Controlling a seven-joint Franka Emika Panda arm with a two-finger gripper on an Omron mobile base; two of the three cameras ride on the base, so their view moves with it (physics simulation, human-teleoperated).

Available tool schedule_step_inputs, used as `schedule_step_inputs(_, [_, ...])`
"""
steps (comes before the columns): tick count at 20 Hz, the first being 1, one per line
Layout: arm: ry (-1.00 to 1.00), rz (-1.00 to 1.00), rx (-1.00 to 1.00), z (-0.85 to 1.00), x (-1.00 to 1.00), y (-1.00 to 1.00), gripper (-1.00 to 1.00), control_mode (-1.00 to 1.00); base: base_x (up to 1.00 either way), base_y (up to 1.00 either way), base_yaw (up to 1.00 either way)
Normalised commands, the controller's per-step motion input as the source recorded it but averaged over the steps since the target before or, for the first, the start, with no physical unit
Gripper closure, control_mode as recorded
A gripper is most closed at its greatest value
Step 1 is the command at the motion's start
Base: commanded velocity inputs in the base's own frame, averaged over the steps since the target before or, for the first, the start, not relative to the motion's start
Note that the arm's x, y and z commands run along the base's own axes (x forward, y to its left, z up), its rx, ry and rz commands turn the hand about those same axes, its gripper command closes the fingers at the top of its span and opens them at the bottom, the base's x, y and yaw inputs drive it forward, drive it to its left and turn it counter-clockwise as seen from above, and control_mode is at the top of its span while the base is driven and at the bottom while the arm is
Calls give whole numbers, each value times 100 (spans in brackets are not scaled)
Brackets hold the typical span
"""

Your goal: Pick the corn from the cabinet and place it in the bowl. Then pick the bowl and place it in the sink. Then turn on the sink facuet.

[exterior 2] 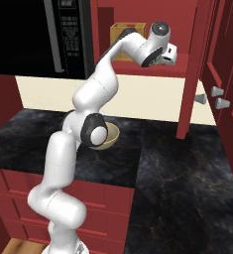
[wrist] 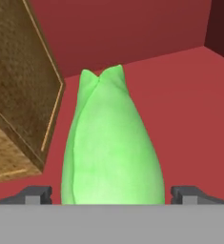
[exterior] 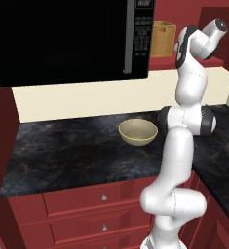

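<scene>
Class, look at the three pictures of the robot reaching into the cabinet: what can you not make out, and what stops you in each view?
- Corn: near end cut off by the hand view's bottom edge.
- Bowl: left part hidden behind the arm, right base view.
- Microwave keypad labels: too small, left base view.
- Brown box: cut off by the hand view's left edge.

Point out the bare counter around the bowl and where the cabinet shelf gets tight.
Black countertop lies bare left of the bowl, under the microwave. The cabinet shelf is tight: the corn sits close beside the brown box, between the open hand's fingertips.
</scene>
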Motion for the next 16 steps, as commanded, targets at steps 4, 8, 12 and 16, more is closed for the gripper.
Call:
schedule_step_inputs(4, [0,2,0,-5,6,0,100,-100,0,0,0])
schedule_step_inputs(8, [-7,0,0,-15,-38,0,100,-100,0,0,0])
schedule_step_inputs(12, [-17,0,0,-30,-97,17,100,-100,0,0,0])
schedule_step_inputs(16, [-18,0,0,-51,-100,47,100,-100,0,0,0])
